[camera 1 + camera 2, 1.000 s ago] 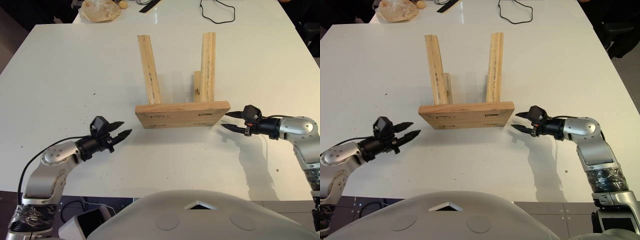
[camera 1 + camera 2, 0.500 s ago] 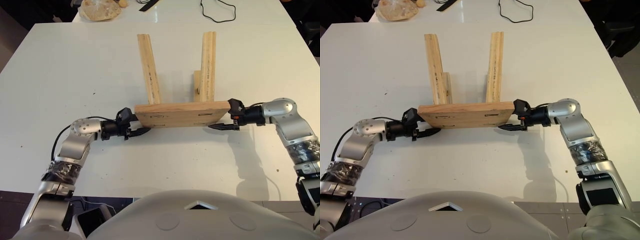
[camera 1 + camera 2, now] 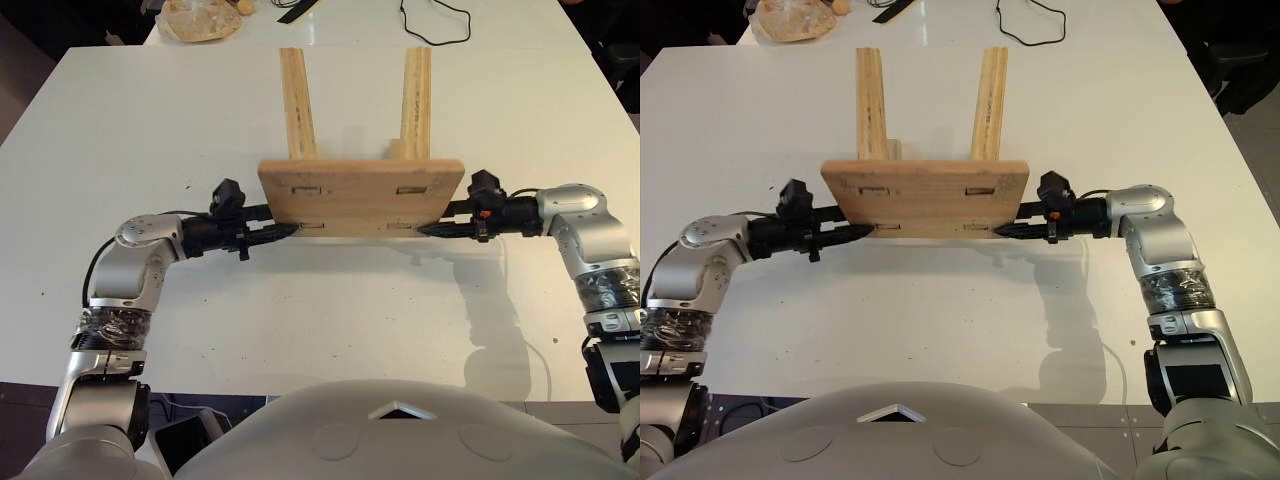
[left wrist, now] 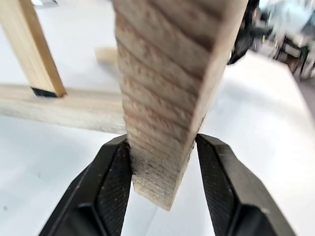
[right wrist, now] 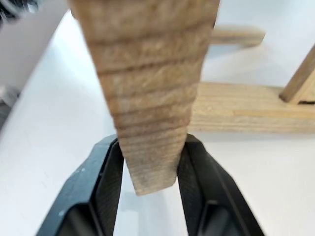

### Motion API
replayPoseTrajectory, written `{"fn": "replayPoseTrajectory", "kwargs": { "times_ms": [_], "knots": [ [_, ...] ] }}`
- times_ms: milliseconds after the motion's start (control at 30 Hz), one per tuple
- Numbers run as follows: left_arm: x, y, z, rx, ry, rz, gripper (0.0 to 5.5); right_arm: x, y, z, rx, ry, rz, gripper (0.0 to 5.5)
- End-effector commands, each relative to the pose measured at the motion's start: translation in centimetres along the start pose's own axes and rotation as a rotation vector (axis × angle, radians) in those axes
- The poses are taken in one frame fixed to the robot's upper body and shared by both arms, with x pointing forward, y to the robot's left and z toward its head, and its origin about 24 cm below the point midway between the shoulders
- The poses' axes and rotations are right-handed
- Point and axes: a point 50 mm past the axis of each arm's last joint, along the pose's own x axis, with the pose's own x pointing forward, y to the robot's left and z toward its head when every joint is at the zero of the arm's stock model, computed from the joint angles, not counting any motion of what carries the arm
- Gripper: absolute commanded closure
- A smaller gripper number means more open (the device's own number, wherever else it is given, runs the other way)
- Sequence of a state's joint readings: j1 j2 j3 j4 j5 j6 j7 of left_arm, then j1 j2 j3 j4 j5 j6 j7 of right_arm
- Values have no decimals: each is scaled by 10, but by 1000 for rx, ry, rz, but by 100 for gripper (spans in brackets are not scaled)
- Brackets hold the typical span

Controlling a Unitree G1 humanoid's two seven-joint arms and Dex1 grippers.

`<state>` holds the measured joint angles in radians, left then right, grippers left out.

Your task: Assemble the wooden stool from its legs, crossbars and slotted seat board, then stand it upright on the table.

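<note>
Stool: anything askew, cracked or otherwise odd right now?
Nothing looks damaged. The stool is simply not upright: its seat board tilts up, facing the camera, legs pointing away along the table. The left gripper and right gripper have their jaws shut on the board's lower edge, one at each end, level.

We see the seat board in pale tan wood, its end grain banded with darker brown curved lines, its face marked by small darker slots. The legs are a lighter, yellowish wood with a few dark specks. The left tool and right tool are black, their pads finely ribbed; the right one carries a small orange-red mark. The worktop is glossy white, the thin cable black.
</note>
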<state>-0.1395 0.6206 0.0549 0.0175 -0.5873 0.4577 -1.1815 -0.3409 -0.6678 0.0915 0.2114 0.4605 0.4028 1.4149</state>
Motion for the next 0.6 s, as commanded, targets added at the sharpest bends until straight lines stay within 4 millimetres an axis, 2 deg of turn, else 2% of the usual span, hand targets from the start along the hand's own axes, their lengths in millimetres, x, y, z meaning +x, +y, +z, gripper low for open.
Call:
{"fn": "replayPoseTrajectory", "kwargs": {
  "times_ms": [33,267,400,600],
  "knots": [
    [23,-13,56,-287,-568,-23,356,39,31,49,220,-458,211,404],
    [32,-37,114,-554,-1058,-91,357,49,52,121,390,-989,346,404],
    [42,-51,124,-646,-1094,-105,383,49,56,144,465,-1131,337,408],
    [54,-60,121,-787,-1029,-30,422,43,56,166,621,-1265,236,409]
  ]
}}
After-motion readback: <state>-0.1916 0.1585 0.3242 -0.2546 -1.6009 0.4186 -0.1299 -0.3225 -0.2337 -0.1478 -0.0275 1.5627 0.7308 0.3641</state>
